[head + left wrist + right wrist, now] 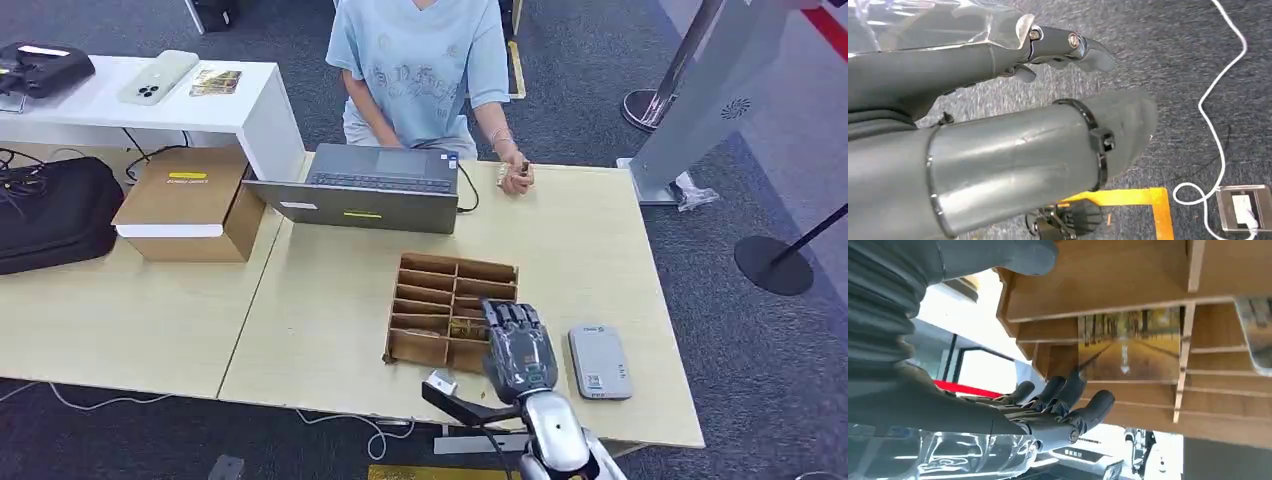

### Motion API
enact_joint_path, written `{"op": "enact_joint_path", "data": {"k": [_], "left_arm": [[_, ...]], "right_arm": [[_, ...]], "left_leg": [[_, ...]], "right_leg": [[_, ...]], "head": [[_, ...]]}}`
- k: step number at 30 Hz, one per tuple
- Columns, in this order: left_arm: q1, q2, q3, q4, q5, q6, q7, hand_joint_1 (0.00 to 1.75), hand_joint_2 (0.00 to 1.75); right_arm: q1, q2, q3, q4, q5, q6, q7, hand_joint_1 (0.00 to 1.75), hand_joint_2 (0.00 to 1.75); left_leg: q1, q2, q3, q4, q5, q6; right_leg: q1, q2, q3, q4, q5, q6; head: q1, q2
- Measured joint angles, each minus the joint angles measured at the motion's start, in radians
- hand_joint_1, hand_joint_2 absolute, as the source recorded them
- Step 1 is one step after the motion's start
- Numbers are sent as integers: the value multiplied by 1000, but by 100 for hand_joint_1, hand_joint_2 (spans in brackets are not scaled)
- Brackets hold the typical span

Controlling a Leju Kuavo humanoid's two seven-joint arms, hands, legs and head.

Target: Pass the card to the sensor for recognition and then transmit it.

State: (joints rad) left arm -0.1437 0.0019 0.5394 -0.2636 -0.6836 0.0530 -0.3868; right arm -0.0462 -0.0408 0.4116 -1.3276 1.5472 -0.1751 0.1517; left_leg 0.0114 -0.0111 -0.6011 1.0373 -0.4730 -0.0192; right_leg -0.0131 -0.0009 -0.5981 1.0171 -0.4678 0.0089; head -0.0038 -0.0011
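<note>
Nearest to us, our right hand (518,345) reaches over the near right corner of the brown slotted card rack (430,300) on the light wooden table (330,290), fingers apart and stretched forward with nothing in them. From the right wrist we see those dark fingertips (1098,402) just short of a card (1129,346) printed with a tree-lined avenue, which stands in one of the rack's slots; whether a fingertip touches its edge we cannot tell. A second card (1255,335) shows at the edge of that view in a neighbouring slot. Just beside the hand, on its right, the grey sensor (599,362) lies flat on the table, apart from the rack. Our left hand (1063,47) hangs over grey carpet, fingers loosely extended and holding nothing, with a white cable (1215,110) and a floor socket (1245,207) beneath it. Farther off, an open laptop (370,188) sits at the table's far edge, and behind it a person in a light blue shirt (420,65) rests a hand (516,178) on the table. To the left stand a cardboard box (190,205), a black bag (55,212) and a white side table (255,105) with a phone (158,77).
</note>
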Motion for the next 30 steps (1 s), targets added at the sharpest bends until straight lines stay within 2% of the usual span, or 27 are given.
{"op": "enact_joint_path", "data": {"k": [3,7,9,11,17,23,28,30], "left_arm": [[1,-3,20,0,6,-5,6,0,0],[1,-8,40,0,14,-8,9,0,0],[1,-10,51,0,24,-8,10,0,0],[1,-13,66,0,34,-7,11,0,0],[1,-24,106,0,71,-5,29,0,0],[1,-36,145,0,100,4,39,0,0],[0,-44,168,0,117,10,49,0,0],[0,-48,177,0,126,11,52,0,0]], "right_arm": [[6,12,-21,-17,-30,-3,-43,42,175],[11,21,-40,-32,-50,-3,-72,59,175],[11,26,-46,-40,-54,-3,-86,47,175],[11,30,-51,-47,-72,-2,-101,42,175],[10,42,-56,-70,-152,17,-152,54,175],[-3,47,-59,-71,-146,24,-153,59,175],[-15,52,-56,-67,-123,24,-140,75,175],[-19,54,-51,-64,-108,24,-130,63,175]], "left_leg": [[0,0,0,0,0,0],[0,0,0,0,0,0],[0,0,0,0,0,0],[0,0,0,0,0,0],[0,0,0,0,0,0],[0,0,0,0,0,0],[0,0,0,0,0,0],[0,0,0,0,0,0]], "right_leg": [[0,0,0,0,0,0],[0,0,0,0,0,0],[0,0,0,0,0,0],[0,0,0,0,0,0],[0,0,0,0,0,0],[0,0,0,0,0,0],[0,0,0,0,0,0],[0,0,0,0,0,0]], "head": [[0,0],[0,0],[0,0],[0,0],[0,0],[0,0],[0,0],[0,0]]}}
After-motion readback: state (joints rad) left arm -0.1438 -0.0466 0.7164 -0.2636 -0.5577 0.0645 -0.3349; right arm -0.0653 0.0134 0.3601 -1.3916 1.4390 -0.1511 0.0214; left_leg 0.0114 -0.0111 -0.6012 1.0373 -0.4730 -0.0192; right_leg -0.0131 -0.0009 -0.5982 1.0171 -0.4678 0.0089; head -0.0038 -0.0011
